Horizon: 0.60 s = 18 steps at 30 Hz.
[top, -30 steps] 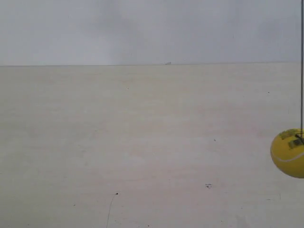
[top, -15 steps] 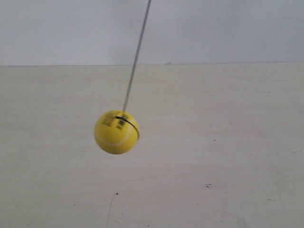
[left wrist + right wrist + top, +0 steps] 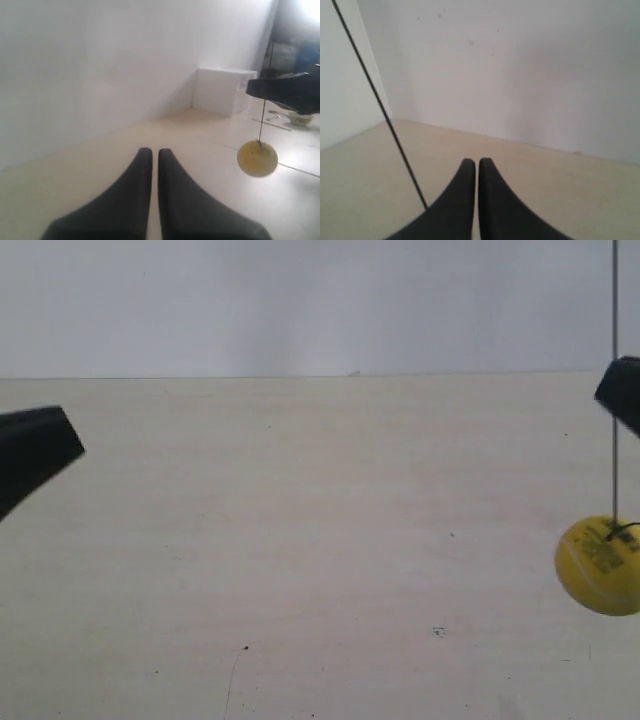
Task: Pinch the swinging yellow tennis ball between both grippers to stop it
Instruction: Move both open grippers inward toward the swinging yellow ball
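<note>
Left gripper (image 3: 155, 151) and right gripper (image 3: 476, 161), both clenched, needed to meet the yellow ball (image 3: 599, 565) together from opposite sides.

My gripper (image 3: 475, 162): two black tapered fingers (image 3: 462, 200), tips nearly touching, thin slit between. Black string (image 3: 380, 107) slants down to one finger's edge. Pale tabletop (image 3: 360, 175), white wall (image 3: 520, 65).

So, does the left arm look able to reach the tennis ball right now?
Probably not yet. Nothing blocks the way, but the yellow tennis ball hangs well off from the left gripper, close by the right gripper.
</note>
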Each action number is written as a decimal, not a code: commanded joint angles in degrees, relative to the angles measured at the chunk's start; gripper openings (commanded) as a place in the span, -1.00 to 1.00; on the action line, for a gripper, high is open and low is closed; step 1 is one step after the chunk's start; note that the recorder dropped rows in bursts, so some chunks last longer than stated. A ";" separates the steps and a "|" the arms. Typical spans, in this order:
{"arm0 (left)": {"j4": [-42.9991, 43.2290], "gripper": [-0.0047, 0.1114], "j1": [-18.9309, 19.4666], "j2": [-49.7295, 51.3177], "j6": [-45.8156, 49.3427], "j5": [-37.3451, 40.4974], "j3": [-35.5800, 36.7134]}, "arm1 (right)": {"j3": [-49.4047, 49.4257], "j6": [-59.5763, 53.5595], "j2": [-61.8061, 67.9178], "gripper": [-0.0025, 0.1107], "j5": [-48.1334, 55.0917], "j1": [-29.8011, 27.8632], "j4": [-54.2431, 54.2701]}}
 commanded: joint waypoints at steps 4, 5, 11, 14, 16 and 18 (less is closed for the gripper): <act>4.25 -0.84 -0.73 17.27 12.92 -3.71 -0.29 | -0.39 -5.60 11.94 -0.96 -7.53 0.19 -2.25; 4.12 -0.84 -1.34 18.78 13.97 -3.71 -0.29 | -0.39 -6.35 13.31 -0.96 -8.13 0.19 -2.37; 1.40 -0.84 -6.21 25.86 21.66 -3.71 -0.29 | -0.39 -7.79 19.13 -0.96 -8.80 0.19 -3.55; 0.96 -0.84 -8.54 26.88 23.23 -3.71 -0.29 | -0.39 -9.84 21.33 -0.96 -14.92 0.19 -4.82; 0.96 -0.84 -10.00 27.14 23.73 -3.71 -0.41 | -0.39 -11.28 23.12 -0.96 -18.02 0.83 -5.13; 0.86 -0.84 -11.03 27.14 24.26 -3.71 -0.41 | -0.39 -12.79 25.00 -0.96 -18.69 3.21 -5.13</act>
